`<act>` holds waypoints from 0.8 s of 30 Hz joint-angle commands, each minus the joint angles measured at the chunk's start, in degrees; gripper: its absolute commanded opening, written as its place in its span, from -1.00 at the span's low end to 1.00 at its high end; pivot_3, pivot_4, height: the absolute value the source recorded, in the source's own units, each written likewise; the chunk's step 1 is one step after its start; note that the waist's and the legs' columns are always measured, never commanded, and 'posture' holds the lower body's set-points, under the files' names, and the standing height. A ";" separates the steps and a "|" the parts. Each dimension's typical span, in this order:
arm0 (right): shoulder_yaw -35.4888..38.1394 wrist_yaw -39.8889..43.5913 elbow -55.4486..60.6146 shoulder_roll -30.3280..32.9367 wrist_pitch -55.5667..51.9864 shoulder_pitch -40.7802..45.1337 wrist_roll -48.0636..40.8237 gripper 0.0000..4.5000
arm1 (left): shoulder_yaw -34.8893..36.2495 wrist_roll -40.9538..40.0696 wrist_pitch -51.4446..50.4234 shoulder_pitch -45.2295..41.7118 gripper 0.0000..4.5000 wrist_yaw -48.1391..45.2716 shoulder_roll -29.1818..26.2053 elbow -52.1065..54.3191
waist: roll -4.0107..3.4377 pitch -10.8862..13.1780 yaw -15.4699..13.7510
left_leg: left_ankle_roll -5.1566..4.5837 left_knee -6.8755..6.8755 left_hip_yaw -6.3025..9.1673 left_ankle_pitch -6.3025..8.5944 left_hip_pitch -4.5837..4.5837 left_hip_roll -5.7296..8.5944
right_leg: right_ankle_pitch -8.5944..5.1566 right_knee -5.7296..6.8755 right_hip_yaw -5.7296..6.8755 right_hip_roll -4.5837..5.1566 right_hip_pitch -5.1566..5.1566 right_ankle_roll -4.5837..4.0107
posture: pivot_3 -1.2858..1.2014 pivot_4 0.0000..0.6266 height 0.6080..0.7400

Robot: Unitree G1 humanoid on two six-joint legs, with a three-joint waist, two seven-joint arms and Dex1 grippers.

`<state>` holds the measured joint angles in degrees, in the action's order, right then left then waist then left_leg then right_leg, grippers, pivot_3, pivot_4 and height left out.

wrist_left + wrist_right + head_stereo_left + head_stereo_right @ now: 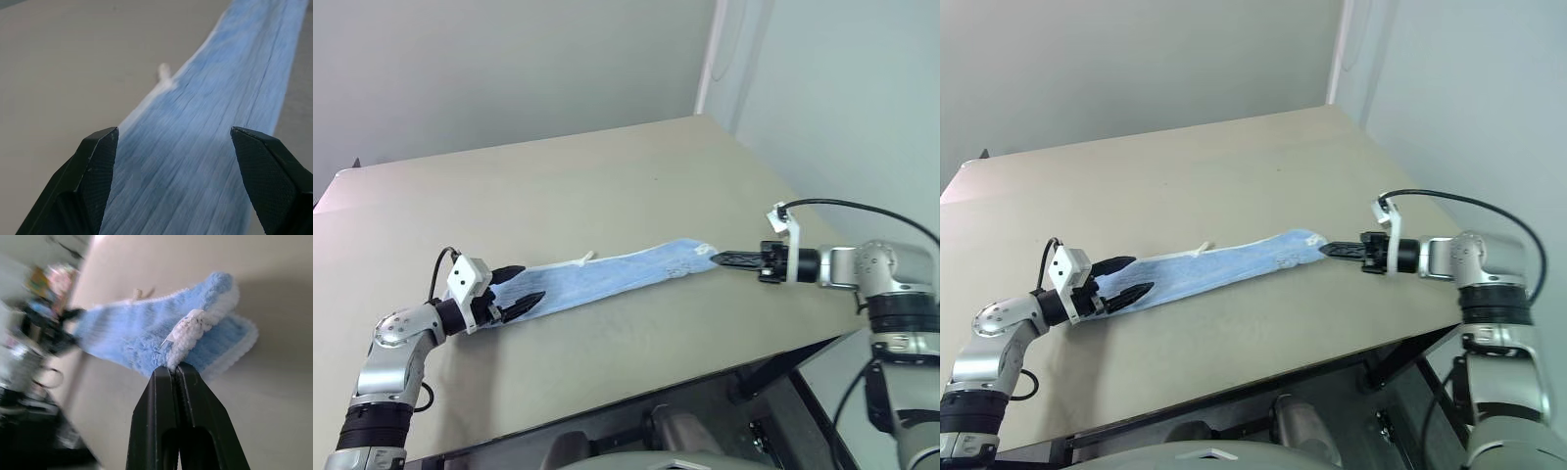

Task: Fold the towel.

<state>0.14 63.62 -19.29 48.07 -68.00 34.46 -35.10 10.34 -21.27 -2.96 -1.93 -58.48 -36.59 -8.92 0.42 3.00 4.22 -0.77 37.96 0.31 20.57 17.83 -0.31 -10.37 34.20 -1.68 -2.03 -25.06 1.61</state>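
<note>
1. One towel, light blue with white stitched edging, lay stretched into a long narrow strip across the tan table, running from the robot's near left toward its right.
2. A small white loop tag stuck out from the strip's far long edge, roughly halfway along from the left end.
3. At the right end the cloth was doubled over, and a bunched white edge showed there in the right wrist view.
4. The right gripper had its two black fingers pressed together on that bunched white edge, pinching the towel's right end well above the tabletop.
5. The left gripper sat at the strip's left end with its fingers spread wide, one on each side of the cloth; whether they touched it could not be told.
6. Beyond the table stood a plain grey wall, with a white vertical pipe in the corner.
</note>
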 commanded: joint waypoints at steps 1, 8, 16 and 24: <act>-3.02 6.60 2.65 3.53 6.82 0.72 2.43 -1.00 | 2.08 -0.65 0.97 0.38 0.72 0.39 -0.97 1.69 | 0.00 0.00 -0.24 | -0.04 0.00 -0.01 0.03 0.00 0.00 | -0.01 0.00 0.00 0.00 -0.02 -0.02 | 0.03 -1.00 1.00; -8.18 10.56 9.34 0.80 8.22 5.49 2.58 -1.00 | 2.14 -0.43 0.85 1.37 0.72 1.25 -0.83 2.57 | 0.00 0.01 -0.29 | -0.06 0.02 -0.02 0.04 0.07 -0.02 | 0.00 0.10 0.00 -0.03 -0.16 -0.07 | 0.03 -1.00 1.00; -13.95 11.19 12.41 -10.21 7.03 11.46 1.55 -1.00 | 1.99 -0.50 0.15 1.65 0.72 1.87 -0.96 3.61 | -0.01 0.01 -0.33 | -0.06 0.03 0.02 0.03 0.07 -0.11 | 0.09 0.19 0.06 -0.07 -0.21 -0.19 | 0.03 -1.00 1.00; -18.82 8.35 7.11 -23.23 12.20 15.04 5.44 -1.00 | 2.08 -0.54 -0.27 2.50 0.72 2.59 -1.01 4.79 | 0.00 0.00 -0.43 | -0.05 0.12 0.04 0.03 0.25 -0.11 | 0.24 0.32 0.06 -0.03 -0.39 -0.56 | 0.03 -1.00 1.00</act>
<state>-18.97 71.74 -12.08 25.80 -57.55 47.53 -29.88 11.14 -21.32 -3.37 0.58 -56.12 -36.94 -6.15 0.42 3.00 3.80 -0.81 38.12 0.37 20.60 18.12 -0.42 -10.10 34.52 -1.61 -2.04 -25.46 0.95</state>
